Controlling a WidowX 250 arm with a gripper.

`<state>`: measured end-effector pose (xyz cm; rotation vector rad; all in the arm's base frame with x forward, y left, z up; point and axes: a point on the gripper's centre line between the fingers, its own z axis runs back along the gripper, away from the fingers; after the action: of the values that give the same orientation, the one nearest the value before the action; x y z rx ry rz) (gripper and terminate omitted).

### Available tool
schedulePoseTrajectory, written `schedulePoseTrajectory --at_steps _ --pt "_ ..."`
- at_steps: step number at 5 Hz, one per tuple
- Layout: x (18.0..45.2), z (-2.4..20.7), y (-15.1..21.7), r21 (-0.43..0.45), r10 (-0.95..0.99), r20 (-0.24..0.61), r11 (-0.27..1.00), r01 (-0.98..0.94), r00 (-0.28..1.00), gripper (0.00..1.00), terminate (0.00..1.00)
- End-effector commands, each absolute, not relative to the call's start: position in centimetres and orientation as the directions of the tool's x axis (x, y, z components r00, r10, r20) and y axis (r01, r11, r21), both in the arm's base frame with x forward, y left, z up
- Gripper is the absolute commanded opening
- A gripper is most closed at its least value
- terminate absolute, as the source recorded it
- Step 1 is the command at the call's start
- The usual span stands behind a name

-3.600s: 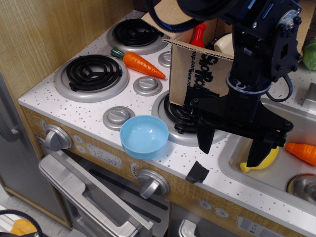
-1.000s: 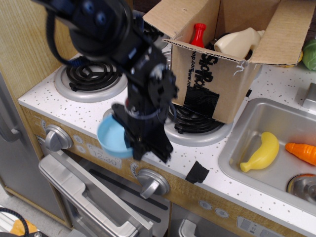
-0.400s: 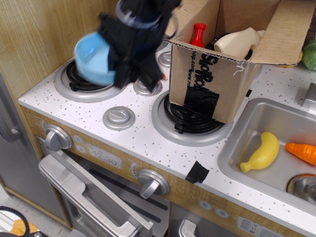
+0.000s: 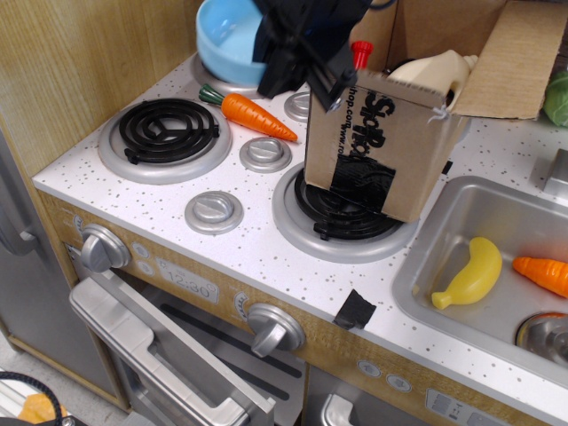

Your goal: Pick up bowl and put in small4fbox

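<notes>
1. The gripper (image 4: pixel 297 53) holds the bowl (image 4: pixel 229 40) in the air near the top edge of the view, above the back left burner; its fingers are clamped on the bowl's right rim, and the bowl is tipped with its opening toward the camera.
2. The small4fbox (image 4: pixel 377 142) stands on the front right burner of the counter (image 4: pixel 169 209), just right of the arm, with its flaps open.
3. The box already holds a red bottle (image 4: pixel 359 53) and a cream jug (image 4: pixel 430 71), so free room inside looks scarce; the bowl may land on top of them and sit proud or slide back out.
4. The near flap and left wall lie between bowl and opening. A low sideways pass could catch the rim there and push the light box off its burner.
5. The hold is on one rim only, so the bowl could swing or slip during a quick move.
6. A toy carrot (image 4: pixel 253 115) lies below; a dropped bowl would likely strike it or roll off.
</notes>
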<state>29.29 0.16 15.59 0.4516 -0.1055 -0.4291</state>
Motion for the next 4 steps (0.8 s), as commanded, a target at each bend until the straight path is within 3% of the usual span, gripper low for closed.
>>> schedulePoseTrajectory --at_steps 1,4 --pt "32.8 17.5 -2.5 0.442 -0.502 0.088 0.794 0.419 0.860 0.00 0.00" --pt "34.4 21.6 -2.0 0.509 -0.522 0.015 0.738 0.443 0.853 0.00 0.00"
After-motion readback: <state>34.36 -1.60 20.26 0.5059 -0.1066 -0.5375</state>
